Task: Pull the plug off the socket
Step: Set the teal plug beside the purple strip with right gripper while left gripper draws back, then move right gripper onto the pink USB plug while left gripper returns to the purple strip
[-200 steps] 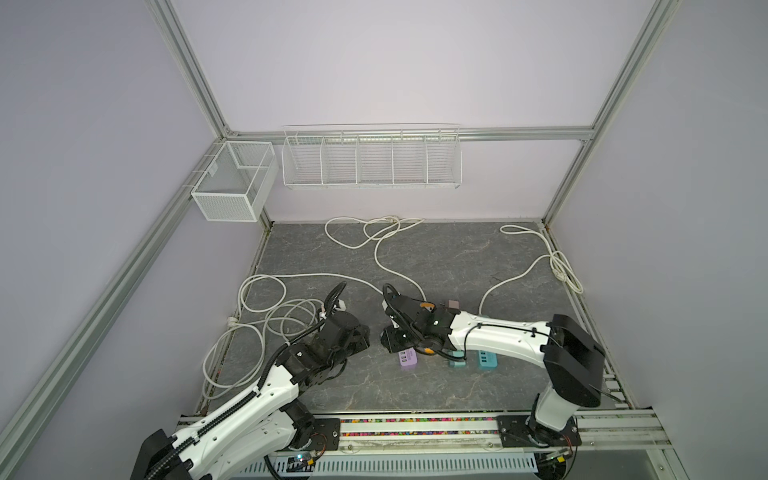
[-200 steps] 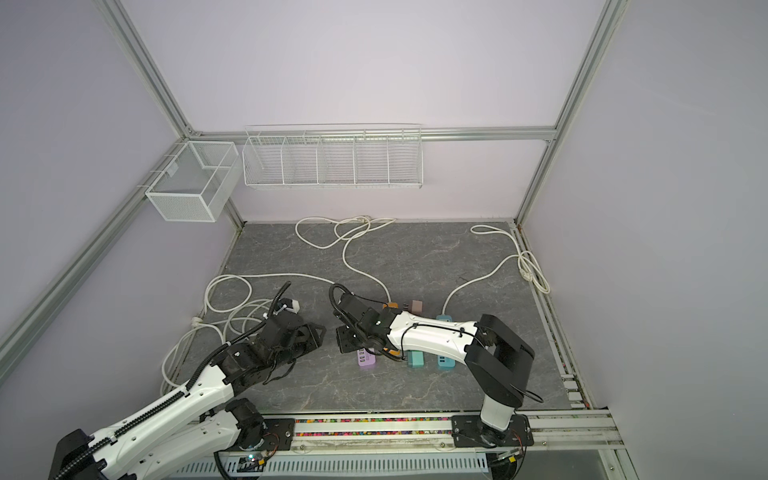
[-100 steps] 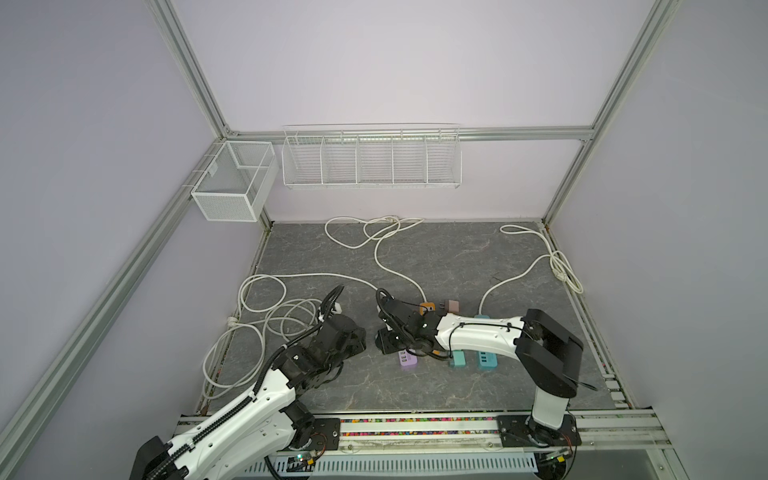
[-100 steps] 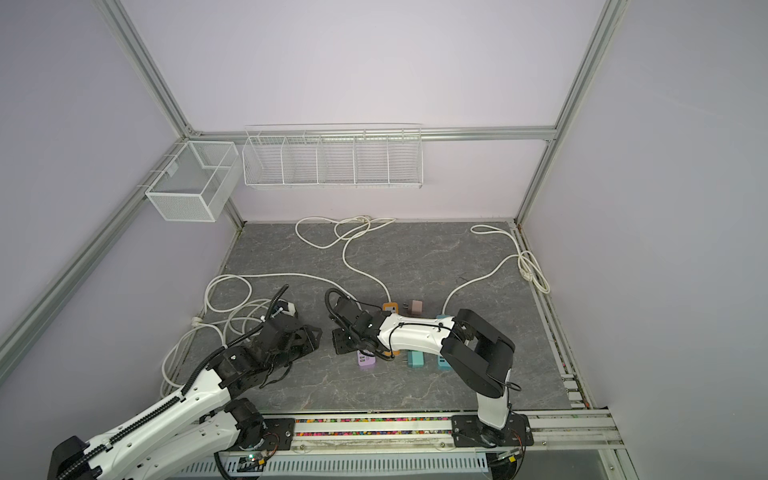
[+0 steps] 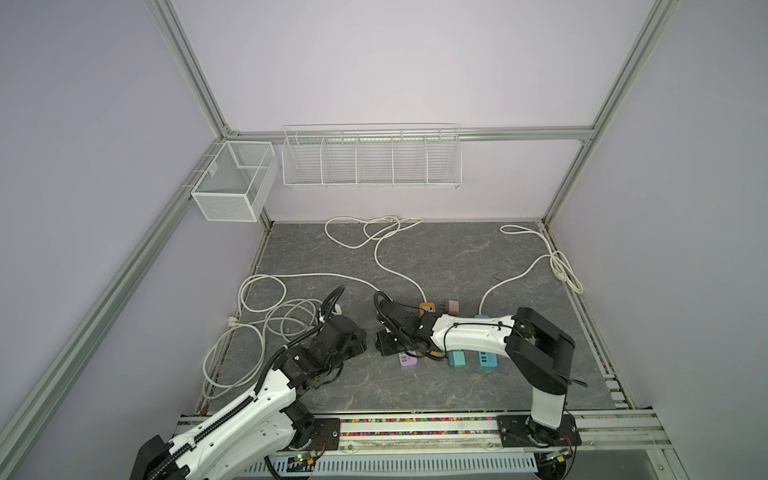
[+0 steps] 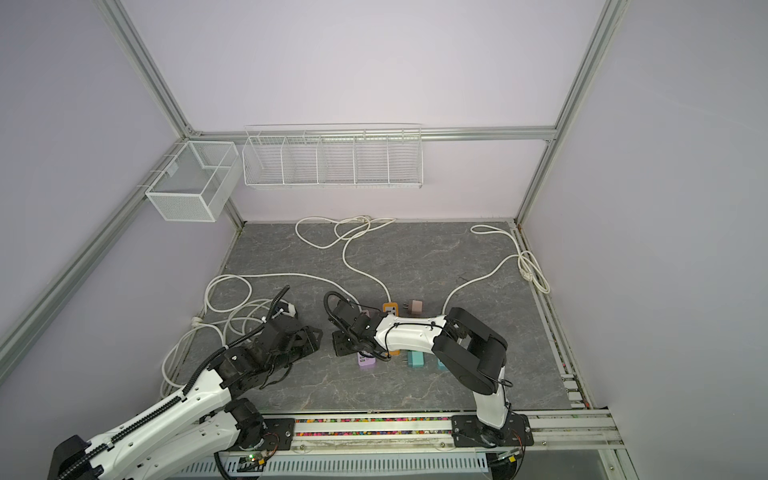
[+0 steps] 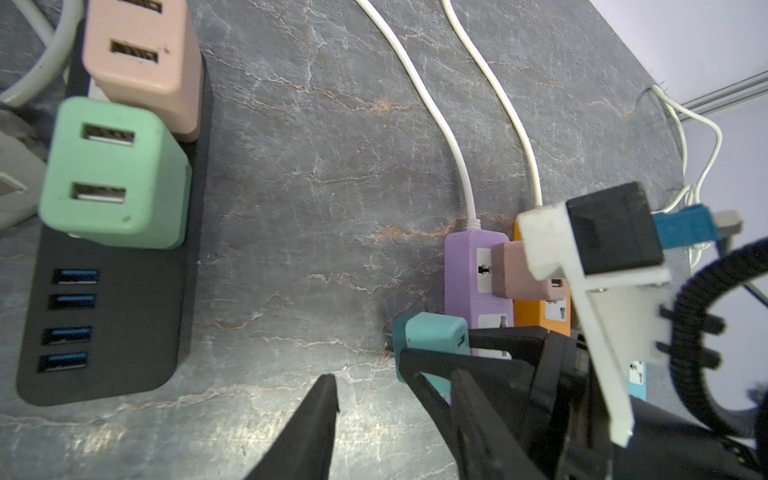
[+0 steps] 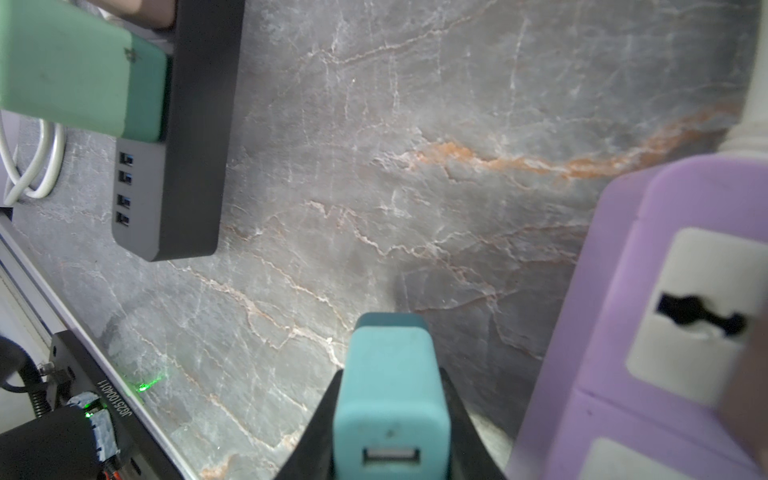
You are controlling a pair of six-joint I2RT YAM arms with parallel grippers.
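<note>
One teal plug is clamped tight in the right jaws, held over the bench; it sits clear of the purple strip, just beside an empty socket; the left jaws show two bare fingertips near the black hub; they stand open and empty.

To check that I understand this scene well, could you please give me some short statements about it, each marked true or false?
1. The right gripper is shut on the teal plug. True.
2. The green charger sits in the purple power strip. False: it sits in the black power strip.
3. The left gripper holds a cable. False: its jaws stand apart with nothing between them.
4. A white cable runs into the purple power strip. True.
</note>
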